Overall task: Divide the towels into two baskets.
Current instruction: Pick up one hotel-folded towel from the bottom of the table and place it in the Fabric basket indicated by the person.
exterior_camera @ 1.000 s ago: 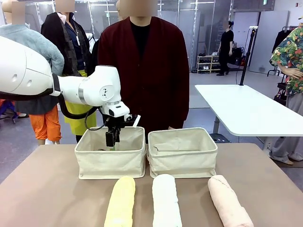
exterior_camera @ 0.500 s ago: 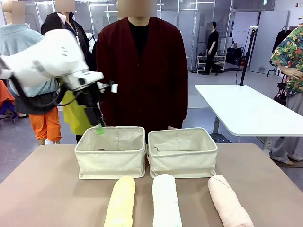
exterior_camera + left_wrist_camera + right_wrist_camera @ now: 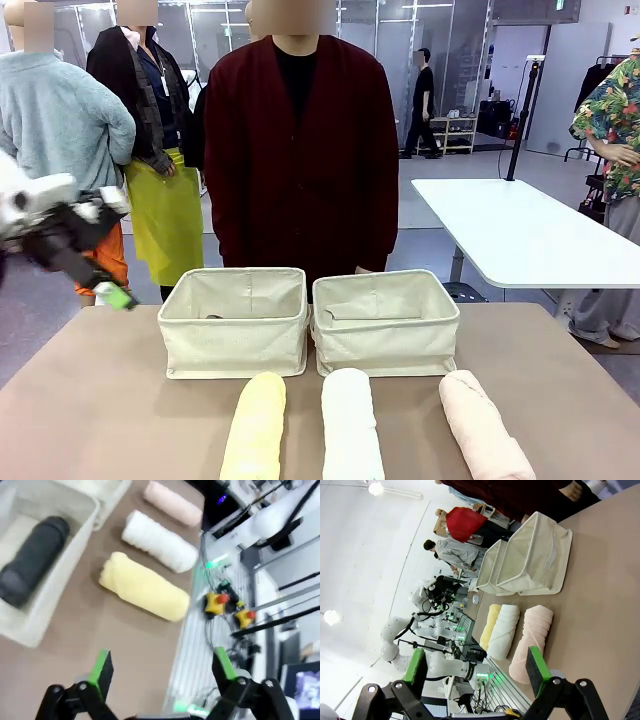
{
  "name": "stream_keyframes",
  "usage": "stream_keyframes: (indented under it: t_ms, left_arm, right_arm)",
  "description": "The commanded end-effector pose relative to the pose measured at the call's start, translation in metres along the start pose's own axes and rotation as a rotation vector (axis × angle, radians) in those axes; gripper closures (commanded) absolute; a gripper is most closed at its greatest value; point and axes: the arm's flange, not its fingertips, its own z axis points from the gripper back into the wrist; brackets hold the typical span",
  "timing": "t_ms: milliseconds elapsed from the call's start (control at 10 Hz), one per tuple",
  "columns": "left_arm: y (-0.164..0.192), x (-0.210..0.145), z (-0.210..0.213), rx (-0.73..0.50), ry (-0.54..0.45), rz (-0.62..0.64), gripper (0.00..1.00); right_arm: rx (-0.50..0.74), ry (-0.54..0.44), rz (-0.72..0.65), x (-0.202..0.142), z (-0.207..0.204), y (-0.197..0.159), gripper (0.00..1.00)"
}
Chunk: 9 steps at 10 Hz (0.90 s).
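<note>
At the table's left edge, the left gripper [image 3: 161, 662] is hovering with jaws apart and empty, as is the right gripper [image 3: 475, 667]. The dark grey towel [image 3: 31, 560] is lying in the left basket [image 3: 235, 345]. The next grasp is probably best made by straddling the yellow towel [image 3: 255, 425] mid-length, fingers crosswise.

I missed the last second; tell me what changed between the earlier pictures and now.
The left gripper rose out of the left basket and swung away leftward, open and empty. The dark grey towel lies in that basket. The yellow towel, white towel, pink towel and right basket stayed put.
</note>
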Motion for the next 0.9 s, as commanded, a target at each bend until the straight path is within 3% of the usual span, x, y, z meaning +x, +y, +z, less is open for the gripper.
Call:
stream_keyframes:
  t_ms: [0,200,500,600,700,800]
  left_arm:
    - [0.003,-0.079,0.053,-0.135,-0.266,0.121,0.00]
    - [0.007,-0.155,0.074,-0.250,-0.430,0.230,0.00]
    - [0.010,-0.242,0.074,-0.278,-0.667,0.350,0.00]
    - [0.015,-0.250,0.070,-0.278,-0.679,0.371,0.00]
    - [0.006,-0.239,0.075,-0.272,-0.565,0.360,0.00]
    - [0.006,-0.239,0.075,-0.272,-0.565,0.360,0.00]
  right_arm:
    - [0.005,-0.002,0.000,0.000,0.000,0.004,0.00]
    - [0.005,-0.002,0.000,0.000,0.000,0.004,0.00]
    - [0.005,-0.002,0.000,0.000,0.000,0.004,0.00]
    - [0.005,-0.002,0.000,0.000,0.000,0.004,0.00]
    - [0.005,-0.002,0.000,0.000,0.000,0.004,0.00]
    - [0.005,-0.002,0.000,0.000,0.000,0.004,0.00]
